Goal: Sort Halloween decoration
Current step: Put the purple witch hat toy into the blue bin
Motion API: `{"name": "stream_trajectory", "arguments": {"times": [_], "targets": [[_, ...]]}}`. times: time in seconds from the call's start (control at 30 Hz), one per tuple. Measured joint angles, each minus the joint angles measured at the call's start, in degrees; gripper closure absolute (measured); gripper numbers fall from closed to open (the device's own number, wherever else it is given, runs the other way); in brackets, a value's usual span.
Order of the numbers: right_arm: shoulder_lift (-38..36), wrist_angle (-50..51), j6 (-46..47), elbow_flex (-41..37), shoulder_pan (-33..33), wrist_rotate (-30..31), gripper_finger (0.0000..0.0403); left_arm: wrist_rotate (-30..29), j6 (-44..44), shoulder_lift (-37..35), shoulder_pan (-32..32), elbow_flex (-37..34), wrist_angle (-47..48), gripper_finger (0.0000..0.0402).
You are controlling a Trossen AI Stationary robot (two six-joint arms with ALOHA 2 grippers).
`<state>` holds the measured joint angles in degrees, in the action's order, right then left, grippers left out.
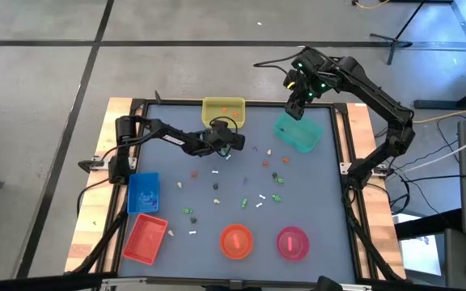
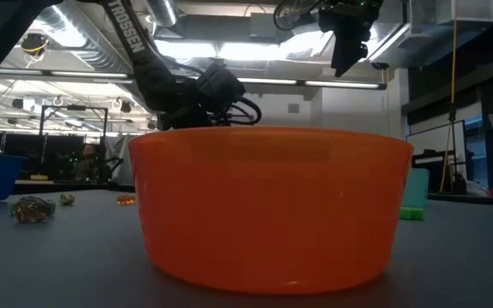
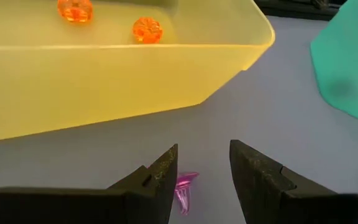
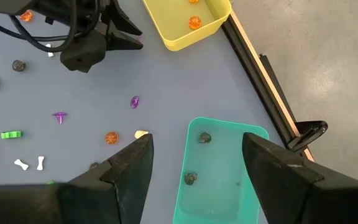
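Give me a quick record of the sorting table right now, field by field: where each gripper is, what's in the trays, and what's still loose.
left gripper: open, low over the table beside the yellow tray, a pink trinket between its fingers, not gripped
right gripper: open, empty, above the teal tray
yellow tray: two orange pumpkins
teal tray: two dark grey trinkets
loose on table: many trinkets, orange, white, green, purple, grey
front containers: blue tray, red tray, orange bowl, pink bowl

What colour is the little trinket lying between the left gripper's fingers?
Pink-purple trinket; clearest in the left wrist view.
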<state>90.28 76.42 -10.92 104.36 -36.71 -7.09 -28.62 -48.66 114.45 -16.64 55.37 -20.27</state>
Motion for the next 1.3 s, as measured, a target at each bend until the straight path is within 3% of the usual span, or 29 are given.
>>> {"name": "stream_trajectory", "arguments": {"times": [1.07,1.3], "targets": [[0.00,-0.03,0.00,0.00,0.00,0.00,0.0157,-0.02,2.56,0.02,0.04,0.00,3.17,0.0271],[0.00,-0.07,0.00,0.00,0.01,0.00,0.0157,0.32,2.58,3.15,0.10,0.92,2.26,0.0271]]}}
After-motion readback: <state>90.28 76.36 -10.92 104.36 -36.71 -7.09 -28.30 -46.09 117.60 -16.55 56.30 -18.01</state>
